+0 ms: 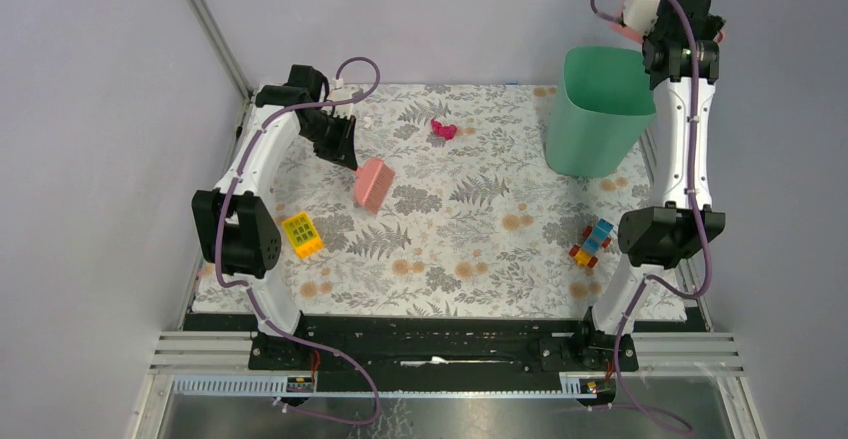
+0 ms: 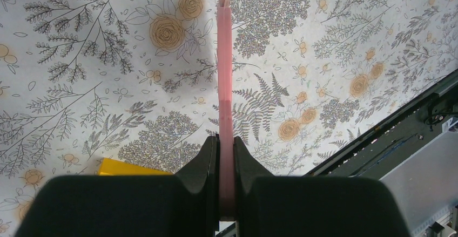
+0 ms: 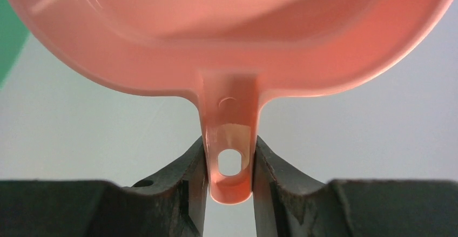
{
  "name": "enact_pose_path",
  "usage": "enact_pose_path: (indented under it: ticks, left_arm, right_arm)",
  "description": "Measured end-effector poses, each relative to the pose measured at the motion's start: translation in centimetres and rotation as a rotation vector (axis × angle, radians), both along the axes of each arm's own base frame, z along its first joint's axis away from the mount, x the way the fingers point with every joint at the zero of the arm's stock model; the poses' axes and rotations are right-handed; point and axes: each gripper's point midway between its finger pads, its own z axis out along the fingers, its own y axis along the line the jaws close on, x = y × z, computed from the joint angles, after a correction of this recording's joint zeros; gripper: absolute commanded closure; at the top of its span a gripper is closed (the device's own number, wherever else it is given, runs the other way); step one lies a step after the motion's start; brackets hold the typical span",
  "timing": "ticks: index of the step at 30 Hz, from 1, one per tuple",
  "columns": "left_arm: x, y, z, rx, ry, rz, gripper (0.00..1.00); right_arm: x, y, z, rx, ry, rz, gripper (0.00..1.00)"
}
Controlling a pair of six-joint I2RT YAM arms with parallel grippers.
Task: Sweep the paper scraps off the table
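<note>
One pink paper scrap [image 1: 443, 129] lies on the counter [image 1: 450, 259], near the far edge. It sits between the brush [image 1: 373, 181] and the green bin [image 1: 600, 119]. I see one other scrap, a small white one just right of the left claw.

The left claw [image 2: 226, 140] is pressed tight on the thin pink brush and holds it just over the counter. The right claw [image 3: 229, 145] pinches the end of the dustpan's [image 3: 232, 32] handle. It holds the dustpan up high beside the bin, far from the scraps.

What could go wrong? I think the brush could push a scrap with no dustpan there to catch it. Then the light scrap might roll off the far edge of the counter. The dustpan is held only by the tip of its handle, so it could tip or slip if it bumps something. The right arm is very near the bin, so it could knock the bin over on its way down. The brush could also hit the yellow brick [image 1: 302, 234] if it swings back. The toy car [image 1: 592, 242] is well away from the brush.

The inside of the bin is hidden, so I cannot tell what is in it. No scrap shows in the part of the dustpan I can see.
</note>
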Motion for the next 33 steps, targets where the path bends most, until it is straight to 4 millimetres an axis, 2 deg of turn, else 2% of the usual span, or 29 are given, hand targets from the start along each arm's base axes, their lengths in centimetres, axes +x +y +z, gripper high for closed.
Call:
enact_pose_path:
  ticks: [2,4,5,7,10,12,13,15,16,18,22,25,27,29,33]
  left_arm:
    - [0.0,0.0,0.0,0.0,0.0,0.0,1.0]
    - [0.1,0.0,0.2,0.0,-0.003,0.0,1.0]
    - [0.1,0.0,0.4,0.0,-0.007,0.0,1.0]
    - [0.3,0.0,0.7,-0.001,-0.019,0.0,1.0]
    - [0.6,0.1,1.1,0.004,-0.035,0.002,1.0]
    - [0.7,0.2,1.1,0.011,-0.038,0.005,1.0]
    - [0.8,0.3,1.1,0.019,-0.04,0.008,1.0]
    - [0.9,0.7,1.0,0.04,-0.045,0.013,1.0]
    - [0.9,0.8,0.9,0.049,-0.047,0.016,1.0]
    - [1.0,1.1,0.9,0.065,-0.051,0.02,1.0]
    - [1.0,1.4,1.1,0.082,-0.064,0.021,1.0]
    - [0.6,1.5,1.5,0.082,-0.077,0.019,1.0]
    - [0.3,1.5,1.7,0.081,-0.081,0.018,1.0]
    - [0.3,1.5,1.8,0.082,-0.085,0.016,1.0]
    - [0.2,1.5,1.8,0.082,-0.085,0.015,1.0]
  right_arm:
    - [0.2,1.3,1.5,0.046,-0.089,0.026,1.0]
    - [0.4,3.6,2.0,0.106,-0.145,0.076,1.0]
    - [0.5,5.3,1.8,0.15,-0.156,0.118,1.0]
    - [0.8,10.0,0.7,0.253,-0.147,0.234,1.0]
    - [-0.4,19.3,-2.9,0.441,-0.05,0.438,1.0]
    - [-2.3,24.6,-6.3,0.551,0.066,0.537,0.99]
    - [-3.8,27.6,-8.7,0.622,0.156,0.587,0.99]
    - [-6.7,31.6,-13.2,0.747,0.323,0.629,1.0]
    - [-8.0,32.7,-15.3,0.805,0.399,0.621,1.0]
    - [-10.8,33.6,-20.2,0.911,0.558,0.549,1.0]
    - [-15.7,33.1,-28.8,1.017,0.812,0.34,1.0]
    - [-20.3,31.7,-33.5,1.027,0.971,0.193,1.0]
    - [-22.9,30.9,-35.1,1.028,1.051,0.124,1.0]
    - [-24.6,30.4,-36.0,1.026,1.101,0.076,1.0]
    - [-25.9,30.2,-36.7,1.031,1.137,0.039,1.0]
